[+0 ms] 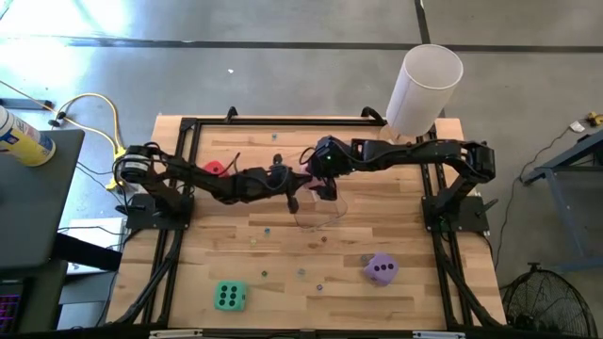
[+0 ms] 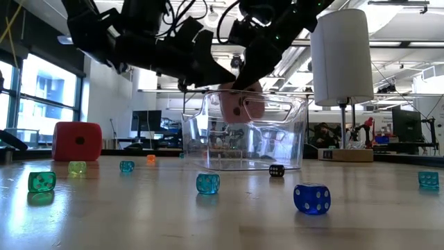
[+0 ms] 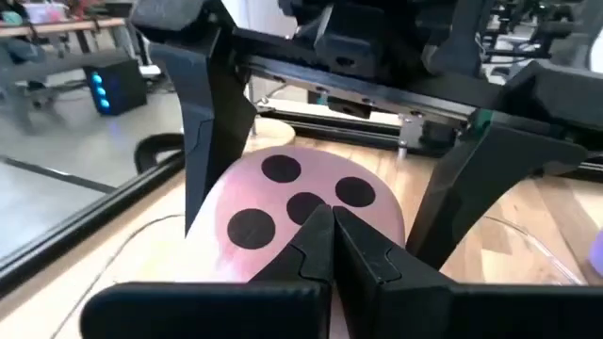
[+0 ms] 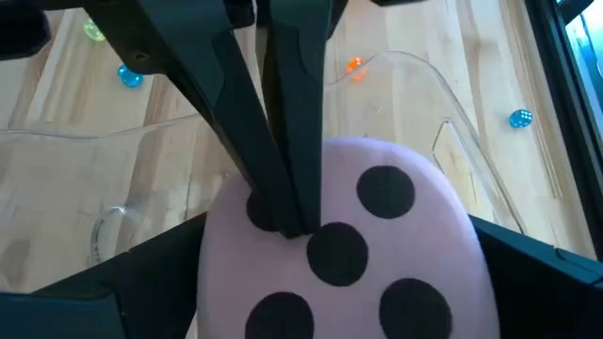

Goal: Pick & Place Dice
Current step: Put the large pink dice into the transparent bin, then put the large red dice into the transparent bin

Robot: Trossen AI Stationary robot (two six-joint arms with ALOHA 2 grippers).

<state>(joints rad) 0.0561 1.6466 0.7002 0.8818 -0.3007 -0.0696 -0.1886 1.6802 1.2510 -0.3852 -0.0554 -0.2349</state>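
While held, pink die (image 2: 243,104) hangs inside bin (image 2: 291,149).

table (image 1: 396,254): pale matt wood planks | bin (image 2: 291,132): clear glossy plastic | pink die (image 4: 377,245): soft matt

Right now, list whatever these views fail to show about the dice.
- Pink die: in the high view, hidden under the left gripper and right gripper.
- Red die: in the high view, partly covered by the left arm; its pips are unreadable.
- Green die: seen only from above, its sides hidden.
- Pink die's underside: no view shows it.
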